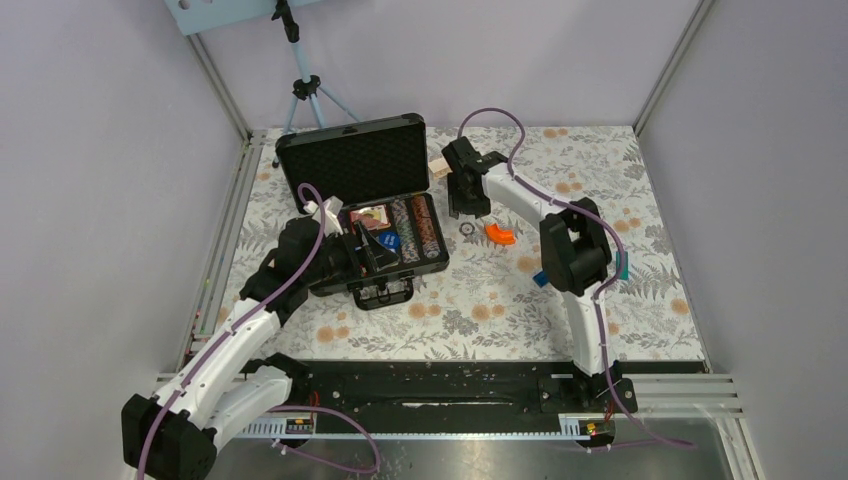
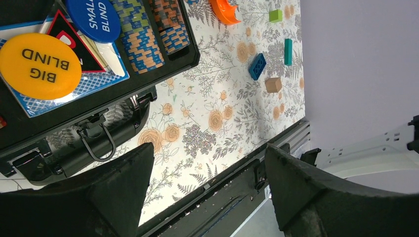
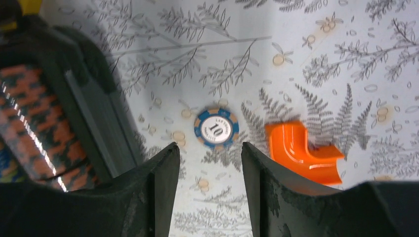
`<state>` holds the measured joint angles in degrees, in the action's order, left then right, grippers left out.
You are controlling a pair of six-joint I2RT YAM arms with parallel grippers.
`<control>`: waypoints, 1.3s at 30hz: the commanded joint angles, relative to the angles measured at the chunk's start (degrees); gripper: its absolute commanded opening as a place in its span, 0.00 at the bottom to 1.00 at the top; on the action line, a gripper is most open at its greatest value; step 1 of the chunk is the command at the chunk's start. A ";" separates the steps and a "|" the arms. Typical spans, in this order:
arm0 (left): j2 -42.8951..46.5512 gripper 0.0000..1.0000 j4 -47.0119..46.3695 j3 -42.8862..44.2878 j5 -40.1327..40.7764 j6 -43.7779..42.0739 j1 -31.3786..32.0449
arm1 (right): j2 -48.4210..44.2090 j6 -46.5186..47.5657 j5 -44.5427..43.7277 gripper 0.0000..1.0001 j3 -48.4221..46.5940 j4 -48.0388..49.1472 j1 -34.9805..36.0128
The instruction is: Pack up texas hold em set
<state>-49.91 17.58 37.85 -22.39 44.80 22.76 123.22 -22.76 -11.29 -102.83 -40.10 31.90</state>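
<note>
The black briefcase (image 1: 352,160) lies open at the table's centre-left, its foam-lined lid tilted back. Its tray holds rows of striped poker chips (image 2: 141,42), a yellow "BIG BLIND" disc (image 2: 39,65) and a blue "SMALL BLIND" disc (image 2: 94,19) on a card deck. My left gripper (image 2: 207,149) hovers open by the case's front edge near the handle (image 2: 74,148), nothing between its fingers. A single blue "10" chip (image 3: 216,128) lies on the table right of the case. My right gripper (image 3: 209,146) stands open just short of it, holding nothing.
An orange curved block (image 3: 301,153) sits right beside the loose chip. A blue brick (image 2: 257,65), a teal block (image 2: 288,51), a green cube (image 2: 275,16) and a wooden cube (image 2: 272,84) lie further right. A tripod (image 1: 305,88) stands behind the case.
</note>
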 commanded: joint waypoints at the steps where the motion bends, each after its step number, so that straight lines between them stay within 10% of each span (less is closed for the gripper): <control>1: 0.87 0.82 -0.80 0.81 1.34 -1.20 -0.42 | 4.11 1.21 1.63 0.56 -5.45 -0.65 -1.54; 20: 0.48 0.82 -0.92 0.59 0.95 -1.47 -0.47 | 12.42 2.09 -0.36 0.49 -11.68 -7.76 -1.75; 39: 1.61 0.82 -0.71 -0.52 0.86 -1.47 -0.55 | -0.72 0.74 4.10 0.43 11.39 -1.37 -0.83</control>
<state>-49.82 17.58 37.85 -22.04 43.94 22.59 125.99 -21.02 -8.08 -96.95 -40.29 30.00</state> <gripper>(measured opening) 0.819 0.435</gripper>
